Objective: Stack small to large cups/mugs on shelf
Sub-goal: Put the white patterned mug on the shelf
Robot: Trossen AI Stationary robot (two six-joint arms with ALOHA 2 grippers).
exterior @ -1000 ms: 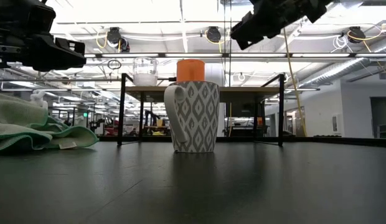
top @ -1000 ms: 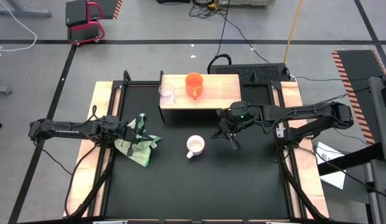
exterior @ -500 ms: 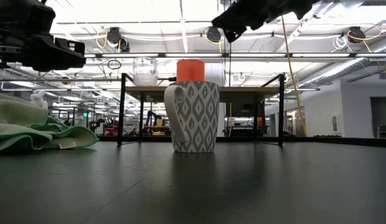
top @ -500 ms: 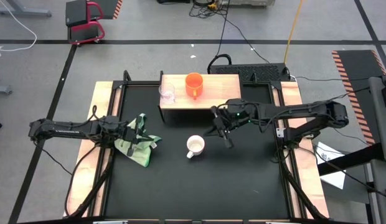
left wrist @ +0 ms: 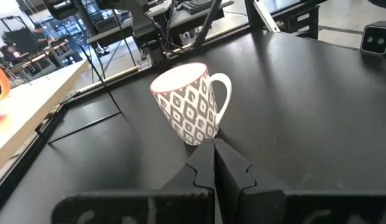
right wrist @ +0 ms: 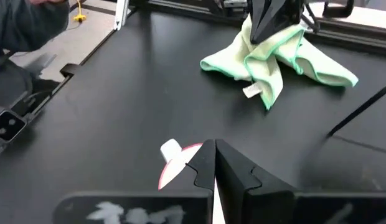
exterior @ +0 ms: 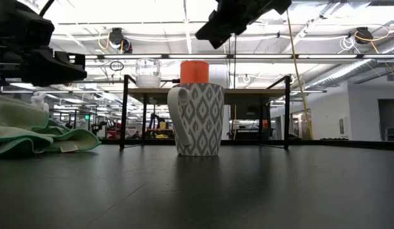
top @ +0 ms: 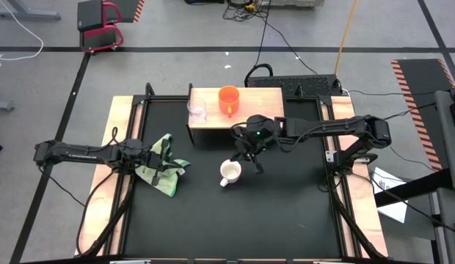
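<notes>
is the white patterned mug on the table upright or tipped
Upright. The white patterned mug with a handle stands on its base on the black table, open mouth up.

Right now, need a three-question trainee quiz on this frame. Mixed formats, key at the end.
1. True or false: the white mug stands on the shelf.
2. Which vessels are on the shelf? A) the glass cup and the orange mug B) the orange mug only C) none
3. Fill in: the right gripper, fingers shut, hovers just by the ____ mug; the left gripper sits at the green cloth.

Key: 1 false; 2 A; 3 white
</notes>
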